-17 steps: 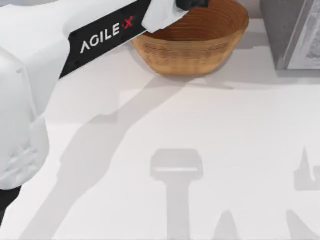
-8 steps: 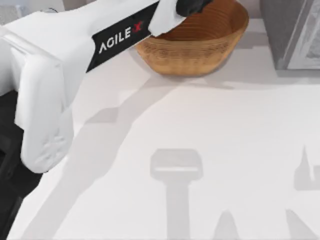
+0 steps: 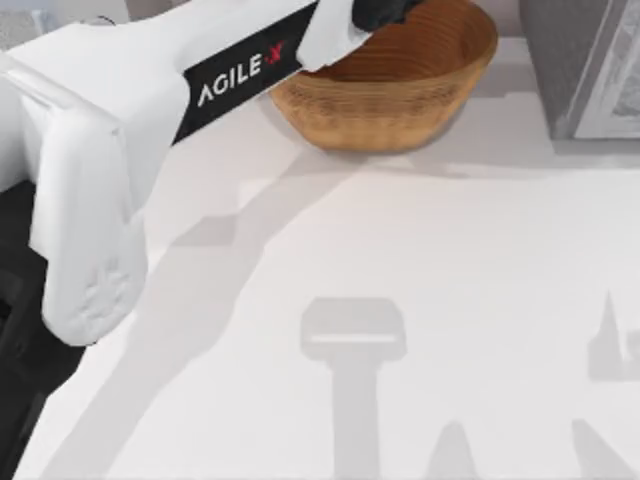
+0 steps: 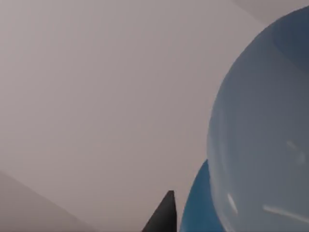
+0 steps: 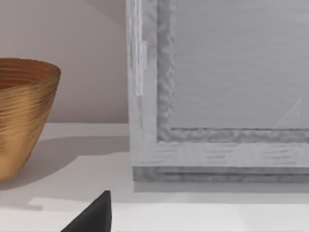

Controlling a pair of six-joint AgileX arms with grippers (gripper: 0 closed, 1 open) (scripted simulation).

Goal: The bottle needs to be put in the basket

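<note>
The tan wicker basket (image 3: 395,95) stands at the table's far edge, near the middle; the right wrist view has it too, as the basket (image 5: 24,116). My left arm reaches from the left across its rim, with the left gripper (image 3: 385,12) above the basket's inside. In the left wrist view the bottle (image 4: 263,130) looms very close, its clear bluish body and blue cap (image 4: 195,210) beside one dark fingertip (image 4: 161,217); the gripper is shut on it. My right gripper (image 5: 91,220) is parked low over the table.
A grey framed box (image 3: 585,70) stands at the far right, just right of the basket, and rises close ahead as the box (image 5: 217,96) in the right wrist view. Arm shadows fall across the white table (image 3: 450,250).
My left arm has swung its elbow up and inward, and its forearm has slid a little to the right over the basket. In the last half second it hardly moves.
</note>
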